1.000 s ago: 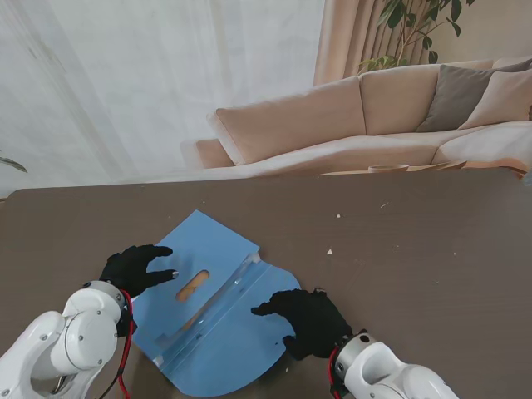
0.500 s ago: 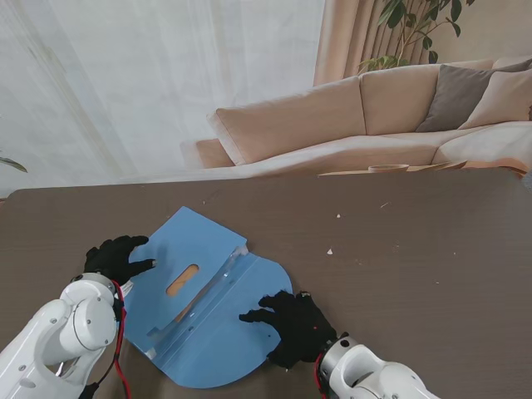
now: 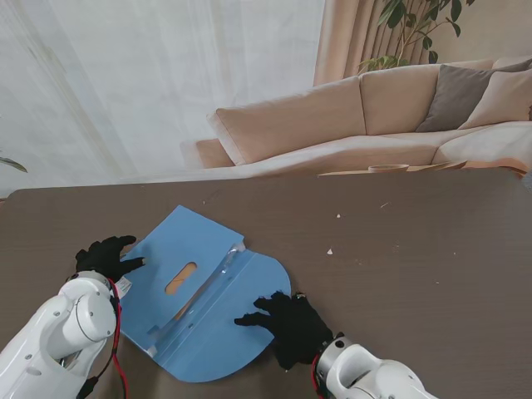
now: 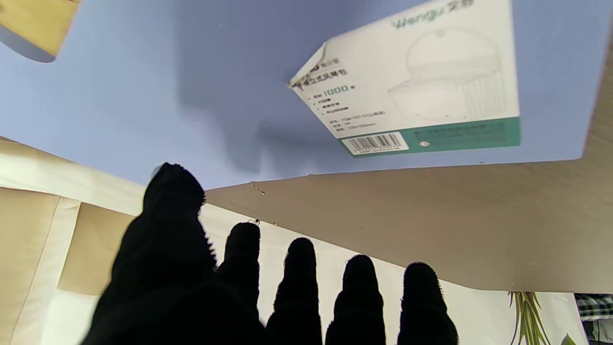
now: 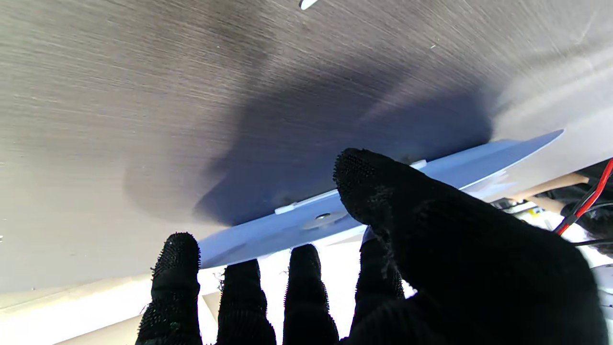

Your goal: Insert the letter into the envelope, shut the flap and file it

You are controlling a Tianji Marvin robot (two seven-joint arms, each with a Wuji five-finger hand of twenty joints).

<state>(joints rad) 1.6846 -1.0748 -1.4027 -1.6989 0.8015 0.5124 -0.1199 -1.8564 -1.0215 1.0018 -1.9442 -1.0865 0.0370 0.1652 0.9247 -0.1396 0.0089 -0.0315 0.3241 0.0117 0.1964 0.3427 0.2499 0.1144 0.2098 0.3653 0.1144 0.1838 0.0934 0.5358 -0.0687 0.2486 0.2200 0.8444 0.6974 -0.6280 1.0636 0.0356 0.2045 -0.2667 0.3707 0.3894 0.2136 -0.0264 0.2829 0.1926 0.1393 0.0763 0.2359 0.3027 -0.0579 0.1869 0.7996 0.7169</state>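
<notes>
A blue envelope (image 3: 195, 249) lies spread open on the dark table (image 3: 416, 258), its rounded flap (image 3: 241, 332) toward me and a clear strip along the fold (image 3: 208, 291). A tan patch (image 3: 180, 278) shows through an oval slot; I cannot tell whether it is the letter. My left hand (image 3: 104, 256) sits at the envelope's left edge, fingers apart, holding nothing. In the left wrist view the blue sheet (image 4: 167, 86) carries a white barcode label (image 4: 412, 81). My right hand (image 3: 287, 324) is spread at the flap's right edge. In the right wrist view the flap (image 5: 297, 225) hovers off the table beside the thumb.
A beige sofa (image 3: 349, 125) and white curtains stand beyond the table's far edge. Small pale crumbs (image 3: 330, 251) dot the table right of the envelope. A potted plant (image 3: 416, 29) rises behind the sofa.
The envelope has slid left and slightly away from me. My left hand drew back off the blue sheet to its left edge. My right hand moved left and nearer along the flap.
</notes>
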